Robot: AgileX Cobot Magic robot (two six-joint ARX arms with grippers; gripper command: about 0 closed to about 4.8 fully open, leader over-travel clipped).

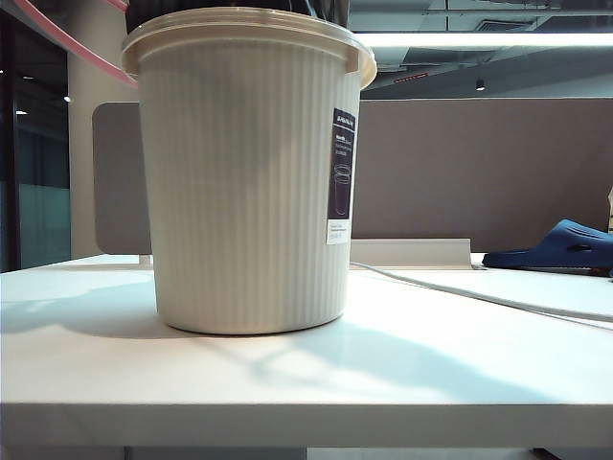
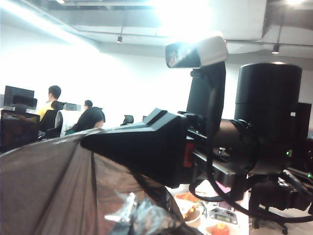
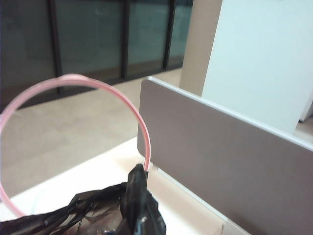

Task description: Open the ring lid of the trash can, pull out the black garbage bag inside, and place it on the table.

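The cream ribbed trash can [image 1: 244, 182] stands upright on the white table [image 1: 287, 383]. The black garbage bag [image 1: 330, 10] pokes above the can's rim. The pink ring lid [image 1: 69, 46] is off the rim and slants up to the left. Neither gripper shows in the exterior view. In the right wrist view my right gripper [image 3: 139, 196] is shut on the garbage bag, with bag film [image 3: 88, 210] bunched around its fingers. In the left wrist view my left gripper [image 2: 142, 220] is shut on crumpled bag [image 2: 49, 186], which stretches taut. The right arm [image 2: 161, 147] faces it closely.
A blue slipper [image 1: 560, 247] lies at the table's far right, and a white cable [image 1: 460, 287] runs from the can toward it. A brown partition [image 1: 479, 172] stands behind the table. People sit at desks [image 2: 54, 112] in the distance.
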